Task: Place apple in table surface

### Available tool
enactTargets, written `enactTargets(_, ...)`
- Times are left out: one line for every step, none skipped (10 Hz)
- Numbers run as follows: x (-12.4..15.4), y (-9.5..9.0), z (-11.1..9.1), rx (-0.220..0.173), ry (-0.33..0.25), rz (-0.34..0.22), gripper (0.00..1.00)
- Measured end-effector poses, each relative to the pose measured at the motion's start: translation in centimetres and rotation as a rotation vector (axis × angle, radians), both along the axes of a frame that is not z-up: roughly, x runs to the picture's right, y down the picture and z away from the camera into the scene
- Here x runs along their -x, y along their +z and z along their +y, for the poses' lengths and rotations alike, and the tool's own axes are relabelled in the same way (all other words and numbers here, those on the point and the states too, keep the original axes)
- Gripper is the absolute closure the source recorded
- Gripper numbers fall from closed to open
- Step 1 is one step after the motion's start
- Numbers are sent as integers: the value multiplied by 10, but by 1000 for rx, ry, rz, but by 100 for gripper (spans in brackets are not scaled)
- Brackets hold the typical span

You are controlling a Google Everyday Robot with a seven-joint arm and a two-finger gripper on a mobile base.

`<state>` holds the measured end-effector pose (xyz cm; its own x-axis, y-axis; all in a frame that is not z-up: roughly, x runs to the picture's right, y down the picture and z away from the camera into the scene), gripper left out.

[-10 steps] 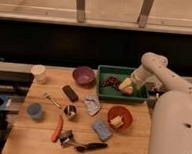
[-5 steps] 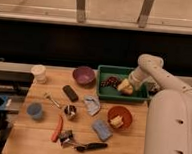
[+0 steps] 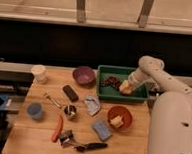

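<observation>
Inside the green rectangular tray (image 3: 115,69), toward its right end, the small round yellow-orange apple (image 3: 123,87) lies beside a dark, knobbly grape cluster (image 3: 109,82). Right over the apple hangs the gripper (image 3: 130,83) on a smooth white arm; whether it is clamped on the fruit I cannot tell. Nearby on the planked light-brown table surface (image 3: 34,137) stand a purple bowl (image 3: 83,74) and an orange-red bowl (image 3: 122,109).

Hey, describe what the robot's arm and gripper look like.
The arm is smooth, off-white and tubular, with a rounded elbow joint, attached to a bulky off-white body that bears small dark dots. No cables or markings show. The gripper, over the right end of the green tray, looks pale too.
</observation>
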<state>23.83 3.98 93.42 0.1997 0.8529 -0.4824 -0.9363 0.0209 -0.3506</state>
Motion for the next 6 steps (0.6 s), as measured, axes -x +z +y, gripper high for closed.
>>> enactTargets(1, -1, -1, -4, 1, -2, 80)
enactTargets(1, -3, -3, -12, 7, -6, 90)
enactTargets(-1, -6, -6, -21, 13, -10, 98)
enactTargets(-1, -9, -9, -27, 12, -14, 100)
enactTargets(0, -12, -13, -31, 8, -19, 100)
enactTargets(2, -17, -17, -33, 1, -26, 100)
